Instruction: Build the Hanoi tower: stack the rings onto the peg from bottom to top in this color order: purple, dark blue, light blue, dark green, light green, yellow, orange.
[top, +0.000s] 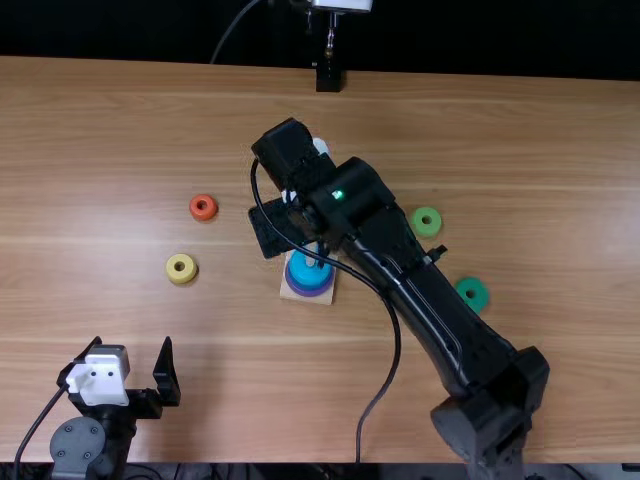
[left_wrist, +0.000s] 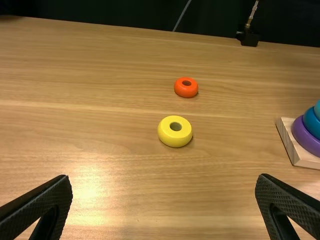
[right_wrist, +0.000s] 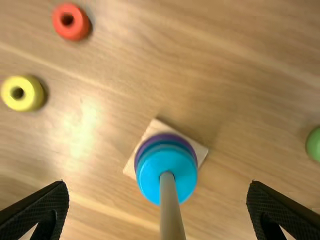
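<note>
Over the square wooden base (right_wrist: 201, 150), my right gripper (top: 280, 226) is wide; its peg (right_wrist: 172, 212) holds purple (left_wrist: 304, 137), dark blue (left_wrist: 312, 123), light blue (right_wrist: 150, 175) rings. Left of base: round yellow ring (top: 172, 273), orange ring (top: 197, 212), my wide left gripper (top: 132, 342). Right: light green (top: 418, 230), dark green (top: 480, 301) rings.

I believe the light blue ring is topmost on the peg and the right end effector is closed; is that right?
Not quite: the right wrist view shows the right end effector open. The light blue ring is indeed topmost on the peg.

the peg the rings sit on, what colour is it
Pale wood tone, a light beige; the peg shows best in the right wrist view.
</note>
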